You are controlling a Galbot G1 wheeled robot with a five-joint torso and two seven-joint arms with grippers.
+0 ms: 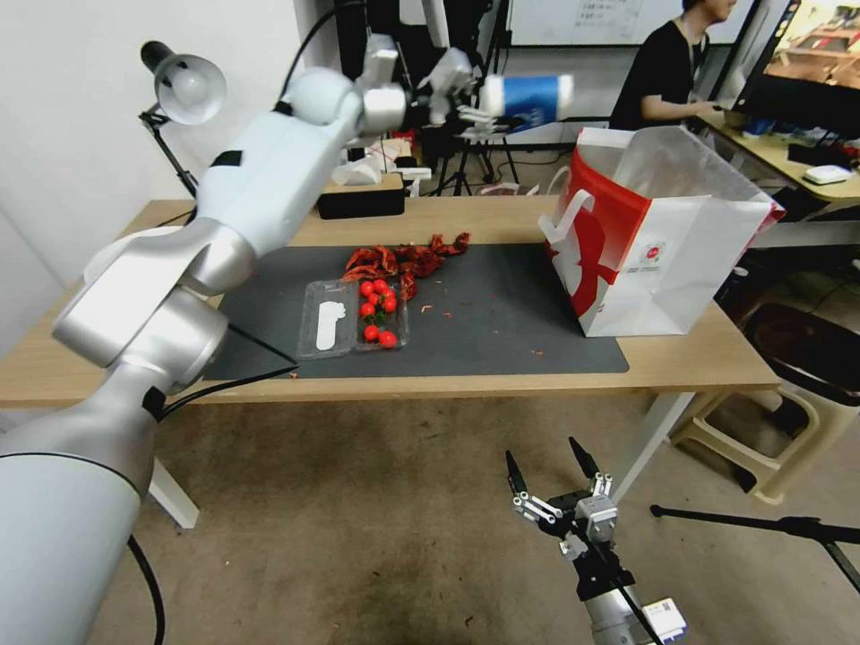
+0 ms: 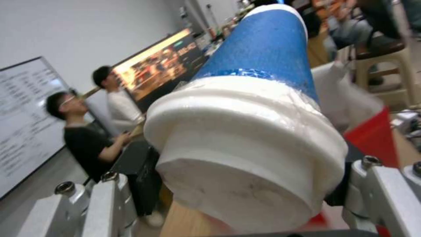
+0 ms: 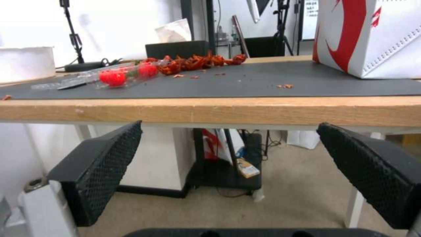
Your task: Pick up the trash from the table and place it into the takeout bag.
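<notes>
My left gripper (image 1: 475, 112) is raised high over the far side of the table (image 1: 681, 363) and is shut on a blue-white paper cup (image 1: 528, 97), which lies sideways. In the left wrist view the cup (image 2: 254, 131) sits between the metal fingers (image 2: 101, 204), white lid end towards the camera. The cup hangs just left of the open top of the white and red takeout bag (image 1: 663, 260), which stands on the right end of the dark mat (image 1: 502, 331). My right gripper (image 1: 544, 466) is open and holds nothing, low in front of the table edge (image 3: 219, 110).
A clear plastic tray with cherry tomatoes (image 1: 354, 315) and a pile of red shells (image 1: 408, 260) lie mid-mat. A black tissue box (image 1: 360, 199) sits at the far edge. A desk lamp (image 1: 184, 85) stands far left, a plastic stool (image 1: 779, 421) at right.
</notes>
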